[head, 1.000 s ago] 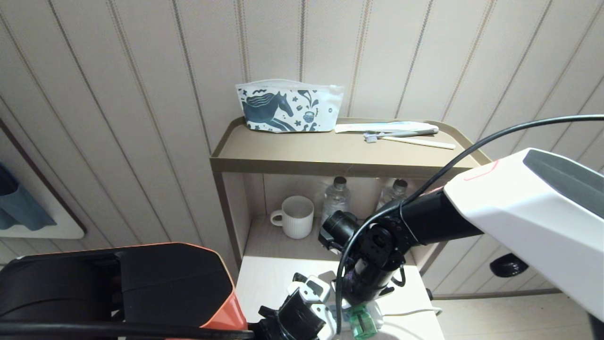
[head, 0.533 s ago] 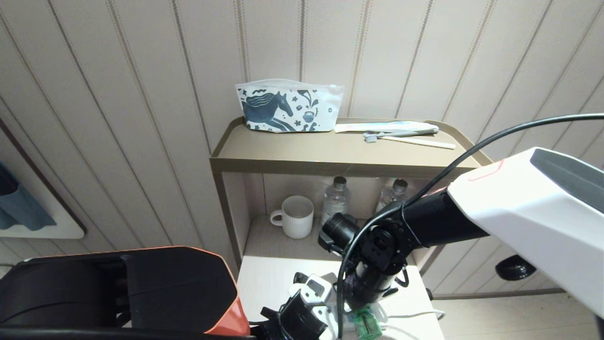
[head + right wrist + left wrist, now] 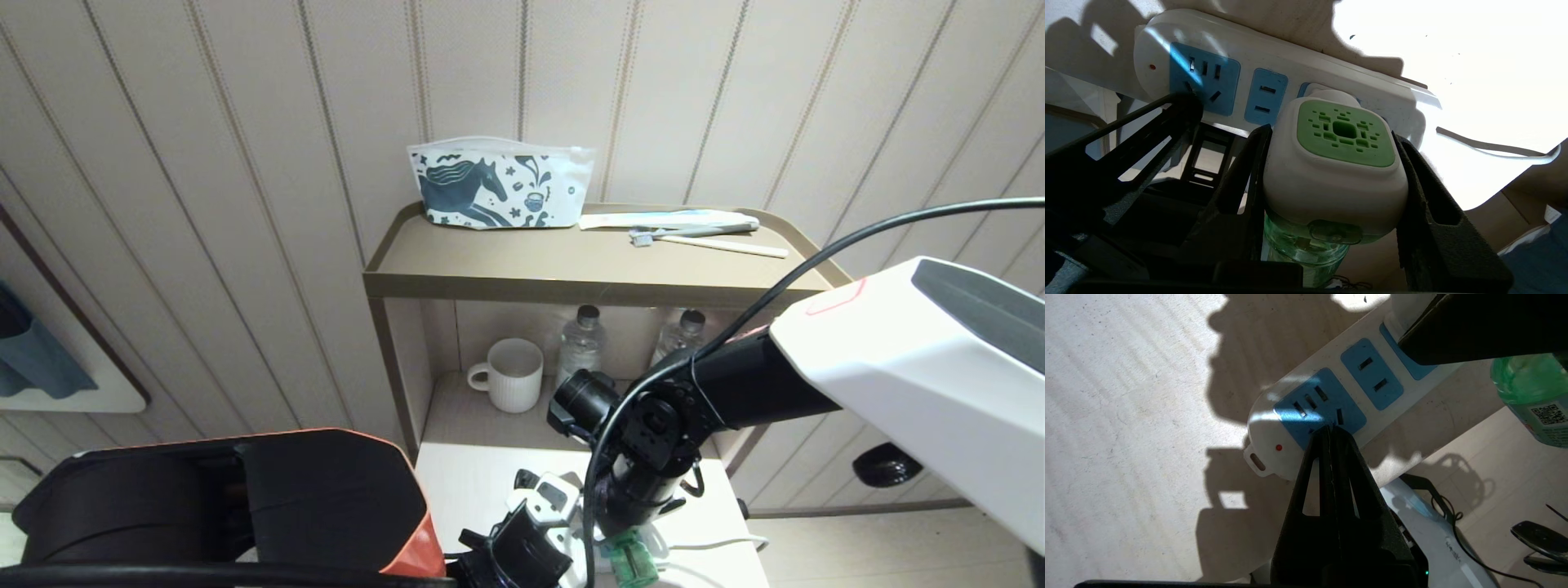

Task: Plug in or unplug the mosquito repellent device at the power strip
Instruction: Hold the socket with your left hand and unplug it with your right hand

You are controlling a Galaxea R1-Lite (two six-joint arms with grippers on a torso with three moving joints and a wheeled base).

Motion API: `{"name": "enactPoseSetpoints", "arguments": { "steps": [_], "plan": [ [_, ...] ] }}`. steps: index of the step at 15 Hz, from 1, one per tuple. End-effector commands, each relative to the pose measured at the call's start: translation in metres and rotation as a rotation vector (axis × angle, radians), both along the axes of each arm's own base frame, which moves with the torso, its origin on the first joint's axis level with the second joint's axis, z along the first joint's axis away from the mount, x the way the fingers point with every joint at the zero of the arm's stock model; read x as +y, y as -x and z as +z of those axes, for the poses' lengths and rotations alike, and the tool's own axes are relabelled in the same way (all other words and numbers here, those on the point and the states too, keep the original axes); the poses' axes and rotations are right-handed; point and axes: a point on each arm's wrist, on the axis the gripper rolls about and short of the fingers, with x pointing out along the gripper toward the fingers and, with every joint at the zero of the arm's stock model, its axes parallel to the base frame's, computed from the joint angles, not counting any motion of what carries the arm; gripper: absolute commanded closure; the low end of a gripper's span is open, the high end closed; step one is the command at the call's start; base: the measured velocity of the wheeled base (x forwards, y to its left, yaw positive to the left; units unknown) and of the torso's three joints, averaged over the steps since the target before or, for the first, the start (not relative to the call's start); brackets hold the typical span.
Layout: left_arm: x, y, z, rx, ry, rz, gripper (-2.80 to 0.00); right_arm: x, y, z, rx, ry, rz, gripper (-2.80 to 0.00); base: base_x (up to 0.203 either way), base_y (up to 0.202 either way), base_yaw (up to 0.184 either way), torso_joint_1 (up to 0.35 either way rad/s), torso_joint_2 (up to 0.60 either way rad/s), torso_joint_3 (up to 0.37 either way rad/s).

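Right gripper (image 3: pixel 1331 163): black fingers (image 3: pixel 1429 212) are clamping the rounded white-and-green mosquito repellent device (image 3: pixel 1337 163) on both sides of its head, its translucent green bottle hanging below. This device is sitting against the end socket of the flat white power strip with light-blue socket faces (image 3: pixel 1265 77), nearest the thin white cord (image 3: pixel 1490 145); whether its pins are fully seated is hidden. The right arm is reaching down steeply onto the strip.

Left gripper (image 3: pixel 1331 430): black fingers are pressed together, holding nothing, tips resting on the strip's opposite end socket beside a small red indicator (image 3: pixel 1278 447).
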Motion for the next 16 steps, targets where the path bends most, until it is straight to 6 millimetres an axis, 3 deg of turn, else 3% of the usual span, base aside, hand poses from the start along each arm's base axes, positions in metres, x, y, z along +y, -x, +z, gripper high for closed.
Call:
{"name": "enactPoseSetpoints", "arguments": {
  "steps": [1, 13, 16],
  "plan": [
    [-0.001, -0.001, -0.007, 0.003, -0.005, 0.003, 0.00, 0.000, 0.000, -0.001, 0.003, 0.003, -0.001, 0.00, 0.000, 0.000, 0.000, 0.000, 0.00, 0.000],
    [-0.003, -0.003, -0.017, -0.050, -0.047, -0.011, 0.00, 0.001, 0.003, 0.010, -0.021, -0.012, 0.008, 0.00, 0.000, 0.000, 0.000, 0.000, 0.00, 0.000],
    [-0.003, -0.003, -0.016, -0.055, -0.051, -0.017, 0.00, -0.001, 0.006, 0.023, -0.049, -0.035, 0.009, 0.00, 0.000, 0.000, 0.000, 0.000, 0.00, 0.000]
  ]
}}
